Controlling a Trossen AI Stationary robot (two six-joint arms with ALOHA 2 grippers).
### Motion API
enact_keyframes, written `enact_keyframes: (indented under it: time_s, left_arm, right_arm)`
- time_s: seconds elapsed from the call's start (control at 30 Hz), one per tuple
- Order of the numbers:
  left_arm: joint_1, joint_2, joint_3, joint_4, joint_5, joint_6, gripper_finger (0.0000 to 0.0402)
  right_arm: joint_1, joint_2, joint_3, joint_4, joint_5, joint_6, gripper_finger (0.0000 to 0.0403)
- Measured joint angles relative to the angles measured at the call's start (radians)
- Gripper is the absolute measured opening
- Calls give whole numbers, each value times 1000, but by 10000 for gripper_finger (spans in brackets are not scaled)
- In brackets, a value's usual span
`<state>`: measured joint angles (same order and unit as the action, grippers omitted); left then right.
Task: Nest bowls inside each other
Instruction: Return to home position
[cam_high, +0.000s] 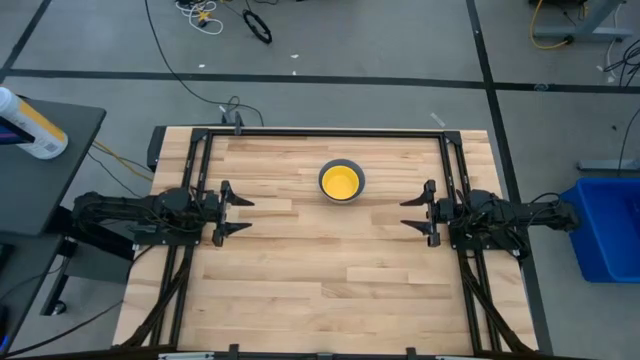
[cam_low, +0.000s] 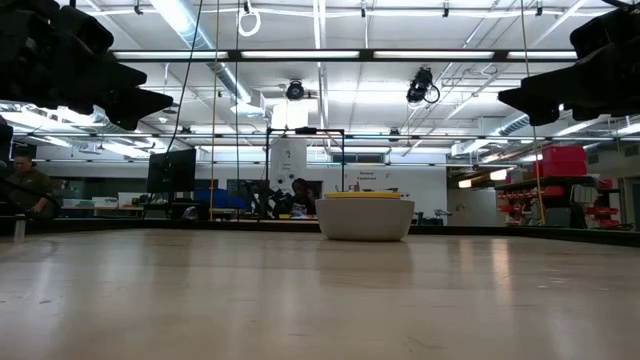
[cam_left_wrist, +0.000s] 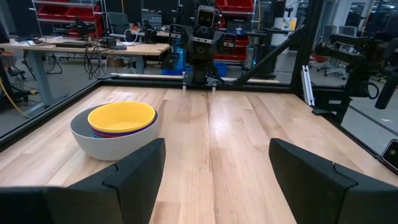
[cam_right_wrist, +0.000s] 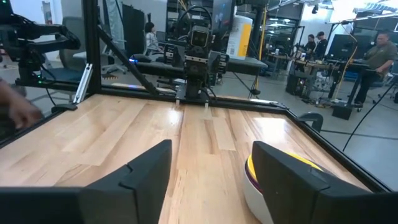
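Tabletop (cam_high: 330, 285): bowls (cam_high: 341, 182) seemingly nested; left end effector (cam_high: 249, 215), right end effector (cam_high: 404, 213) at edges

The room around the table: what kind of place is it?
Probably a robotics lab or workshop: red storage bins, a cluttered workbench, people at monitors. The left gripper and right gripper rest open.

Wooden table (cam_high: 330, 270) with nested bowl stack (cam_high: 341, 182), apparently grey-based.
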<state>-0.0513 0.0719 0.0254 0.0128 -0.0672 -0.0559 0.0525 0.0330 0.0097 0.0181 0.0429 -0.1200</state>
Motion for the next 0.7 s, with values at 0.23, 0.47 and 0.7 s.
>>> enact_keyframes:
  time_s: [0.23,0.47,0.7]
  left_arm:
    - [0,0,0,0,0,0,294]
    - [0,0,0,0,0,0,294]
    - [0,0,0,0,0,0,294]
  right_arm:
    - [0,0,0,0,0,0,221]
    - [0,0,0,0,0,0,212]
    - [0,0,0,0,0,0,201]
